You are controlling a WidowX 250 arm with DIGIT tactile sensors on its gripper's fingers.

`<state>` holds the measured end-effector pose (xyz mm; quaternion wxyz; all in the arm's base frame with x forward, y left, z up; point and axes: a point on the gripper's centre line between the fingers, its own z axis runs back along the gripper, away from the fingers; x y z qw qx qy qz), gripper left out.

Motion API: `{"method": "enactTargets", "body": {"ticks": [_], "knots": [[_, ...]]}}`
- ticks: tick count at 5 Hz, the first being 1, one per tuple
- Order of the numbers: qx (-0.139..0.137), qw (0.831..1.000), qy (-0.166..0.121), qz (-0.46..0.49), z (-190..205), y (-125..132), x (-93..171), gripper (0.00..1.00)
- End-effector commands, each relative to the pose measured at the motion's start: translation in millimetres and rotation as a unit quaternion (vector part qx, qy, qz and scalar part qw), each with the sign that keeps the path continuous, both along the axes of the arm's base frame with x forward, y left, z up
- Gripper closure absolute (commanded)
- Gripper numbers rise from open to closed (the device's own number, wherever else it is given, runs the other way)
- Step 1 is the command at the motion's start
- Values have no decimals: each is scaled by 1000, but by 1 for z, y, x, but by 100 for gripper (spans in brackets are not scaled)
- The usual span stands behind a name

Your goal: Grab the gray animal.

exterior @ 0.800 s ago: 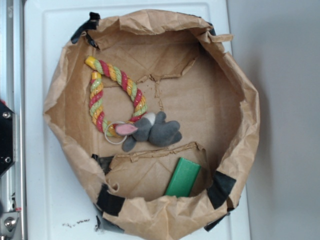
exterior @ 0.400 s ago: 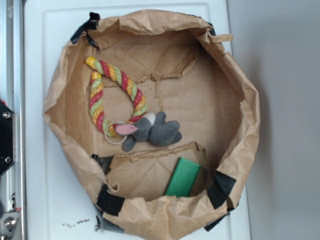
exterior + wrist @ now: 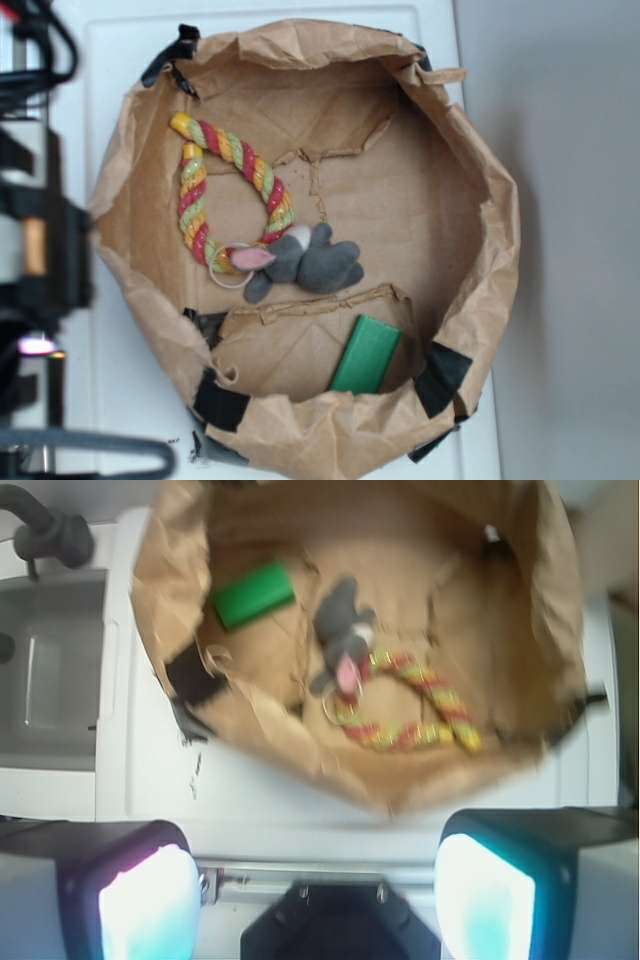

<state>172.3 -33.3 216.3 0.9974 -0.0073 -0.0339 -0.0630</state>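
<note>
**Approach just starting; the animal is not yet reached**

I am at the first step, bringing the arm (image 3: 40,250) toward the bag (image 3: 480,200); nothing is grasped yet. In the wrist view the gripper (image 3: 320,890) shows its two fingers (image 3: 150,905) wide apart at the bottom edge, with nothing between them; the jaws are fully open and empty.

The animal (image 3: 305,262) lies on the floor of the bag, near the middle, on its side; its pink ear points toward the rope (image 3: 225,195) and touches the small ring at the rope's bend. The block (image 3: 365,355) lies near the animal but apart from it, closer to the bag's wall.

The gripper is outside the bag, on the far side of its wall from the toy; I judge that the next move must carry it over the rim, centre it above the gray body and then descend. I would aim at the body and away from the ear, so that the fingers do not catch the ring or the rope.

Compared with the earlier exterior frames, the arm has come into view at the left edge, blurred by motion; the toy, rope and block have not moved.
</note>
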Motion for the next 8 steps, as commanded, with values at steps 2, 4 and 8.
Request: {"method": "enactTargets", "body": {"ticks": [2,4,8], "knots": [[35,999,-6,13,-16,12,41,0],[26,998,-58,29,-98,13,108,0],[86,994,-66,3,-183,28,103,100]]}}
